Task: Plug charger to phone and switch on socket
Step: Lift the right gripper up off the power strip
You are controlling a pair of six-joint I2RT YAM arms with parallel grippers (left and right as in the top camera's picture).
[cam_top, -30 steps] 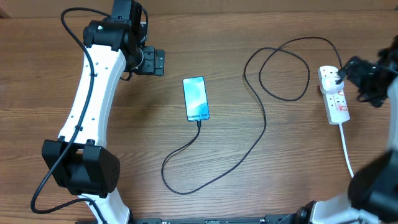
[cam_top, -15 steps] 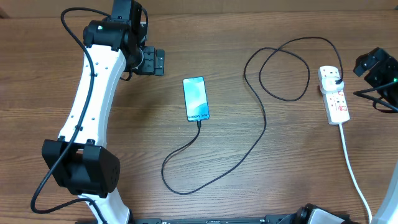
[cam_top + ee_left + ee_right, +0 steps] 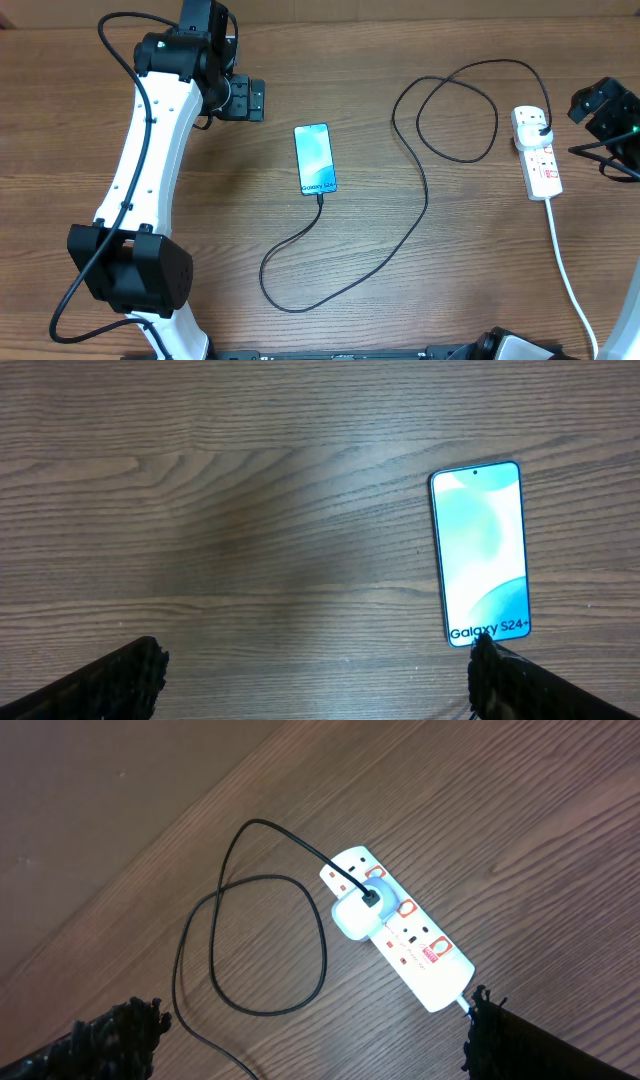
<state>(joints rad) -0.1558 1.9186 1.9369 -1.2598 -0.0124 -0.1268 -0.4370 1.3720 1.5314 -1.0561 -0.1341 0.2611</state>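
phone (image 3: pixel 315 159) mid desk (image 3: pixel 480 300), charger cable (image 3: pixel 427 200) looks seated in its bottom edge; white adapter (image 3: pixel 355 917) sits in power strip (image 3: pixel 544 175). left tool (image 3: pixel 315 670), right tool (image 3: pixel 310 1025) both wide, empty. Right one: press red switch (image 3: pixel 405 907) by adapter straight down, 1 fingertip, no skidding.

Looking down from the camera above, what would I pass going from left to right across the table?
left gripper → phone → power strip → right gripper
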